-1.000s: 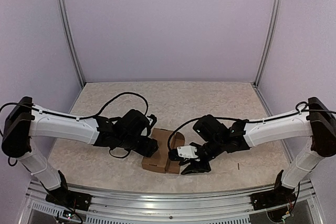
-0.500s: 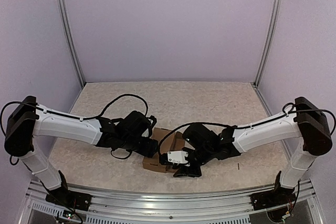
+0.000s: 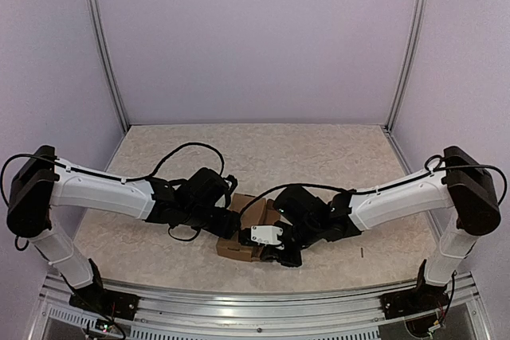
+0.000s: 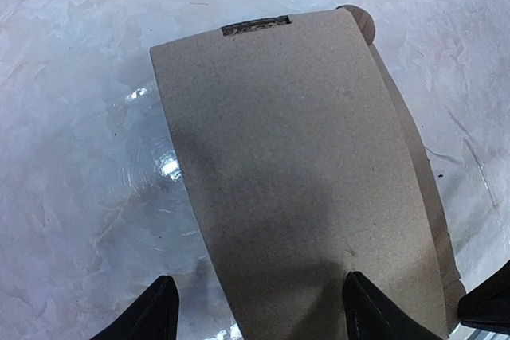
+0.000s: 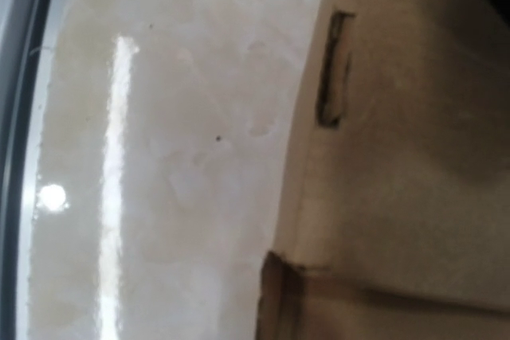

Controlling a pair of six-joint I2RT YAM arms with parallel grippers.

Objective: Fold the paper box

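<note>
I have the paper box point(image 3: 241, 238) at the table's point(image 3: 335, 157) 6 o'clock, between both arms. My left gripper point(image 4: 259, 308) is spread wide at the box's 9 o'clock, with one fingertip off the top panel's edge, the other over the panel and nothing clamped. My right gripper point(image 3: 277, 252) is clenched at the box's 4 o'clock; I can't tell if it pinches cardboard. The box looks only partly formed: the slot point(image 4: 255, 27) gapes empty, and a rounded tab point(image 4: 362, 21) sits loose, so tucking remains.
</note>
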